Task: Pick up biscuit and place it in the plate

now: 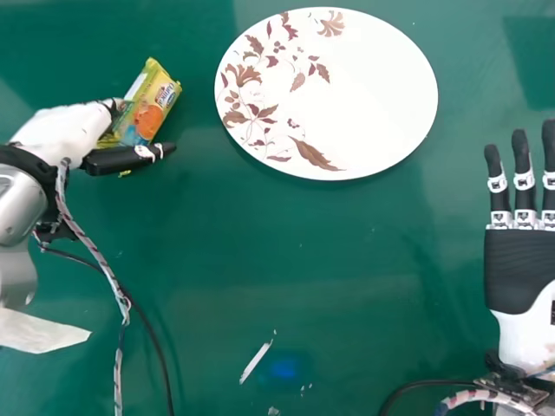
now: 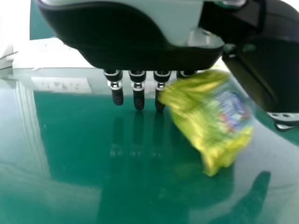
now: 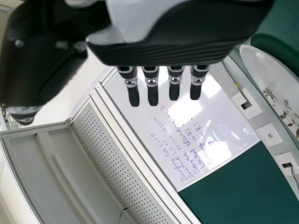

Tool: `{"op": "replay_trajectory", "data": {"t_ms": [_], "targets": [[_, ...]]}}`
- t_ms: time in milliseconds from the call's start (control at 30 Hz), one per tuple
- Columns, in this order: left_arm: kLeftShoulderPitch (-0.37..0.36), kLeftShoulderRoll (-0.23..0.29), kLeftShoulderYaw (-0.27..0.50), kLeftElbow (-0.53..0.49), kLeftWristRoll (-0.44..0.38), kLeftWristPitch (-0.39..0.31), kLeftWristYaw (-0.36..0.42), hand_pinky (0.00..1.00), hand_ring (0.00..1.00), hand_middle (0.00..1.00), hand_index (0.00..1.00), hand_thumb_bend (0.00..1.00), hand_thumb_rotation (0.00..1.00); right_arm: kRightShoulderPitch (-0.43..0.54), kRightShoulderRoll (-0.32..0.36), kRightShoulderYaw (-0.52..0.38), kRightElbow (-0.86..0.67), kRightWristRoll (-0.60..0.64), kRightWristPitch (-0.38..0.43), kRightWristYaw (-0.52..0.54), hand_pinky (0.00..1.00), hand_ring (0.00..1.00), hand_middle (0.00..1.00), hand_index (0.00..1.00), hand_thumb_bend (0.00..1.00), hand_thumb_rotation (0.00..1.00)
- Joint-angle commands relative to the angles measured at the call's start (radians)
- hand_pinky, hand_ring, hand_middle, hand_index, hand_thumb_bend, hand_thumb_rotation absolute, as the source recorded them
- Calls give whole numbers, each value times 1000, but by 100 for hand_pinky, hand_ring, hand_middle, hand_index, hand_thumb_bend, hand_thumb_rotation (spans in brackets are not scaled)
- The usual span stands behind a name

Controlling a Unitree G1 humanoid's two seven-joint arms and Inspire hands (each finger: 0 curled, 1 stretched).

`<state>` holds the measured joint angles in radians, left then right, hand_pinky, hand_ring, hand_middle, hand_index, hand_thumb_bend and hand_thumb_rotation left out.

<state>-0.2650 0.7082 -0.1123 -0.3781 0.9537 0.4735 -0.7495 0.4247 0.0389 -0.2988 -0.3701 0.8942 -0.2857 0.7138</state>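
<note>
Biscuit packet (image 1: 156, 106) pinched between thumb and fingers of the left hand (image 1: 69, 132), over the counter (image 1: 295, 251) — the carry, I'd say. Next it wants moving rightward above the floral oval plate (image 1: 373, 95) — then lowering and letting go.

Left Hand Holds a Pinch, Right Hand Lies Open

The robot's left hand (image 1: 65, 133), to the left of the plate (image 1: 373, 95) and a little nearer the robot, holds a grip between fingers and thumb, the thumb (image 1: 121, 161) stretched out toward the plate's side. The left wrist (image 1: 17, 208) is farther from the plate than the hand. To the plate's right and nearer the robot, the right hand (image 1: 518, 269) is open, its straight fingers (image 1: 524, 165) slightly apart and pointing away from the robot. The right wrist (image 1: 512, 387) is behind it, farther from the plate.
</note>
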Motion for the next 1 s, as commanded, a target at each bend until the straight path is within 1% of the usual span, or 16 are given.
{"op": "replay_trajectory", "data": {"t_ms": [0,100,167,333,433,500,533,567,600,700,733,800,867,967], "targets": [[3,-13,-24,31,-2,-1,-6,100,100,100,100,100,92,20,-1,-8,-12,10,-6,12,100,100,100,99,100,47],[1,-16,-29,48,-4,-4,3,100,100,100,100,100,92,28,4,-16,-23,-16,-18,-9,100,100,100,99,100,47],[3,-15,-33,58,-3,-11,17,100,98,100,100,100,91,31,6,-20,-27,-26,-24,-18,100,100,100,99,100,47],[6,-9,-45,75,13,-19,41,100,98,100,100,100,88,35,2,-21,-34,-19,-22,-19,99,100,100,97,100,47],[7,-8,-48,86,17,-22,53,100,96,99,100,100,86,40,5,-18,-45,-18,-17,-30,100,100,100,96,100,47],[7,-9,-49,91,18,-24,59,97,93,97,100,100,85,42,7,-18,-45,-17,-17,-36,100,100,100,96,100,47],[7,-9,-50,91,20,-24,62,93,91,95,99,100,84,41,6,-19,-42,-14,-17,-34,100,100,100,96,100,47],[7,-8,-51,93,22,-26,66,87,87,93,98,100,83,40,8,-20,-41,-17,-22,-36,100,100,100,96,100,47],[7,-9,-51,94,24,-26,72,80,83,91,96,100,82,39,10,-20,-40,-18,-23,-39,100,100,100,96,100,48],[2,-13,-58,102,37,-23,82,63,70,82,91,100,79,36,7,-21,-38,-9,-20,-37,100,100,100,95,100,48],[-1,-14,-61,105,41,-23,82,58,66,79,89,100,77,37,8,-20,-41,-1,-14,-40,100,100,100,95,100,48],[-6,-17,-65,111,52,-25,84,49,58,73,83,100,74,37,10,-19,-44,2,-13,-45,100,100,99,94,100,48],[-7,-19,-69,115,63,-28,95,39,48,66,78,100,71,39,11,-19,-47,10,-11,-51,98,100,96,92,100,48],[-8,-21,-73,118,69,-26,96,32,40,57,73,100,63,37,9,-25,-41,37,-5,-48,94,100,93,90,100,45]]}}
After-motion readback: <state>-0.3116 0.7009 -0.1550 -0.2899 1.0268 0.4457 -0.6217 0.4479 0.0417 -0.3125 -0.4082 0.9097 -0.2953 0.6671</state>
